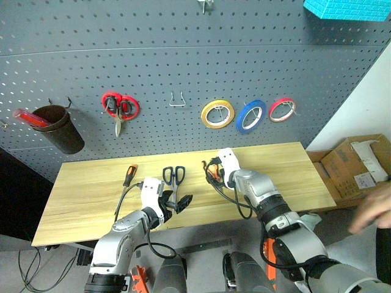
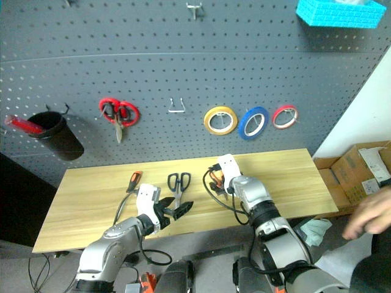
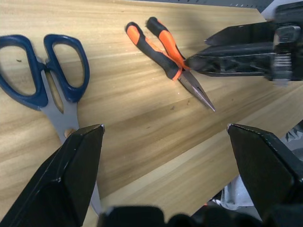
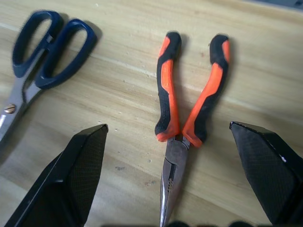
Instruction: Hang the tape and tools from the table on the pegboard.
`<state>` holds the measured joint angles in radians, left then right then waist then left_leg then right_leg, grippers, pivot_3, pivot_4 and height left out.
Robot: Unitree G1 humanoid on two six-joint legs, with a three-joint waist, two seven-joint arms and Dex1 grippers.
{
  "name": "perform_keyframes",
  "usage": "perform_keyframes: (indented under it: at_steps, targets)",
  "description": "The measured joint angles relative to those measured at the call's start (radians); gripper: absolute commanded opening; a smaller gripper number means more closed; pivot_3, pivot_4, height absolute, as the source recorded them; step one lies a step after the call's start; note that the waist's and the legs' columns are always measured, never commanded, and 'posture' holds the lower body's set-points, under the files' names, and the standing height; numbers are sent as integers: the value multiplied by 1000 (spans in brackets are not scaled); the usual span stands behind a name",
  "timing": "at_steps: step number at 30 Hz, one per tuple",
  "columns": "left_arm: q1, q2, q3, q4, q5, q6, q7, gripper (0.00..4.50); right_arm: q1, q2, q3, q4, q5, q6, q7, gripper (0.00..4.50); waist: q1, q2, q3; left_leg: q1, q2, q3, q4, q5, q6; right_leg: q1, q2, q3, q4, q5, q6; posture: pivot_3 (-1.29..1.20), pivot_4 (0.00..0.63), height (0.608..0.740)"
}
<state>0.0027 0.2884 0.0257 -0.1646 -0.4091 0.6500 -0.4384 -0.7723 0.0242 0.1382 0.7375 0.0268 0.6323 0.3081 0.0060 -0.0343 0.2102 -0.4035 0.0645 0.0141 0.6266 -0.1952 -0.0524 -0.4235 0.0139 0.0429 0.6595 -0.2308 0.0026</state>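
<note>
Both tools gape empty over the surface (image 1: pixel 91 201): the right tool (image 4: pixel 168 177) frames the pliers (image 4: pixel 182 118) beside the dark-handled scissors (image 4: pixel 38 56), while the head view shows blue tape (image 1: pixel 250 116) hung on the pegboard (image 1: pixel 183 55).

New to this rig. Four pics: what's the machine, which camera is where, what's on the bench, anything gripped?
It is a two-armed humanoid robot. The two wide pictures come from its head camera; the two close-ups look along each wrist's fingers. On the table lie a screwdriver, dark-handled scissors and orange-and-black pliers. On the pegboard hang a blue tape, yellow and red rolls, and red scissors. The left gripper hangs open by the scissors; the right gripper is open over the pliers. Nothing is held.
</note>
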Motion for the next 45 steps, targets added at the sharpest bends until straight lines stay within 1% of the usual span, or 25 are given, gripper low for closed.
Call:
perform_keyframes:
  at_steps: [5,8,9,10,13,18,21,23,25,27,28,36,38,39,41,42,44,45]
  targets:
    - [28,-7,0,-59,-6,25,19,4500,-57,21,0,140,-6,-77,0,4484,1,0,22,-2,0,0,-2,-1,1,-1,0,0,-1,0,1,198,276,740]
    - [45,-10,0,-91,-12,48,35,4500,-79,29,1,222,-16,-127,-1,4484,3,1,28,-8,0,-1,-1,-1,1,-7,0,-1,-1,0,2,208,284,740]
    - [49,-10,1,-107,-15,58,37,4500,-86,33,1,253,-23,-150,-1,4484,5,1,29,-14,0,-2,-1,-1,1,-13,0,-2,-1,1,5,211,287,740]
    - [52,-10,1,-115,-18,63,38,4500,-88,35,1,267,-26,-165,-2,4484,7,1,30,-15,0,-2,-1,-1,1,-15,0,-1,-1,2,6,215,291,740]
    - [62,-11,2,-141,-23,83,52,4500,-119,38,1,322,-45,-223,-5,4484,10,1,42,-16,0,-2,-1,-1,2,-16,0,-2,-1,2,6,224,297,740]
    - [61,-13,2,-169,-29,111,64,4500,-147,40,2,398,-81,-298,-26,4484,14,1,46,-16,0,-2,-2,-1,2,-16,0,-2,-1,2,6,231,300,740]
    - [53,-18,6,-182,-39,123,75,4500,-154,37,1,424,-91,-333,-34,3856,17,1,49,-16,0,-2,-2,-1,1,-16,0,-2,-1,0,2,230,293,740]
    - [46,-19,11,-182,-45,126,79,4500,-155,35,0,434,-97,-348,-34,3253,17,1,49,-16,0,-2,-2,-1,1,-16,0,-2,-1,0,2,229,287,740]
    - [41,-25,19,-182,-53,128,81,4500,-157,31,0,440,-103,-355,-32,2506,17,1,49,-16,0,-2,-2,-1,2,-16,0,-2,-1,0,2,226,282,740]
    - [32,-30,23,-182,-58,128,83,4500,-156,25,1,442,-111,-364,-25,1873,17,1,49,-17,0,-2,-2,-1,2,-17,0,-2,-2,0,3,224,280,740]
    - [27,-31,23,-182,-59,128,84,4500,-156,24,1,442,-114,-366,-24,1774,17,1,49,-17,0,-2,-3,-1,2,-17,0,-3,-2,0,3,223,279,740]
    - [-35,-39,21,-148,-60,125,77,4500,-147,6,4,434,-130,-386,-1,1774,17,1,49,-18,0,-2,-3,-1,2,-18,0,-3,-2,1,4,195,259,740]
    - [-54,-37,20,-127,-60,124,73,4500,-116,-17,12,379,-132,-381,42,1774,17,1,49,-20,0,-3,-3,-1,2,-19,0,-3,-3,1,5,197,243,740]
    - [-62,-37,20,-121,-62,124,68,4500,-74,-34,12,297,-123,-359,74,1774,18,1,49,-22,0,-3,-3,-1,2,-19,0,-4,-3,1,6,197,239,740]
    - [-75,-33,27,-119,-76,127,53,4500,53,-71,9,34,-81,-283,143,1774,21,1,49,-27,-1,-7,-2,-1,1,-22,0,-5,-4,0,9,195,229,740]
    - [-81,-28,33,-120,-89,131,47,4500,126,-89,7,-132,-53,-226,173,1774,23,1,49,-30,-1,-7,-2,-1,1,-25,0,-5,-4,0,10,192,224,740]
    - [-89,-27,63,-123,-125,146,33,4500,248,-113,-2,-449,7,-108,203,1774,25,1,49,-32,-1,-8,-3,-1,1,-26,-1,-5,-3,-1,12,186,208,740]
    - [-91,-28,76,-126,-147,154,32,4500,284,-118,-8,-550,33,-66,205,1774,24,1,49,-32,-1,-8,-3,-1,1,-27,-1,-5,-3,-1,12,181,196,740]
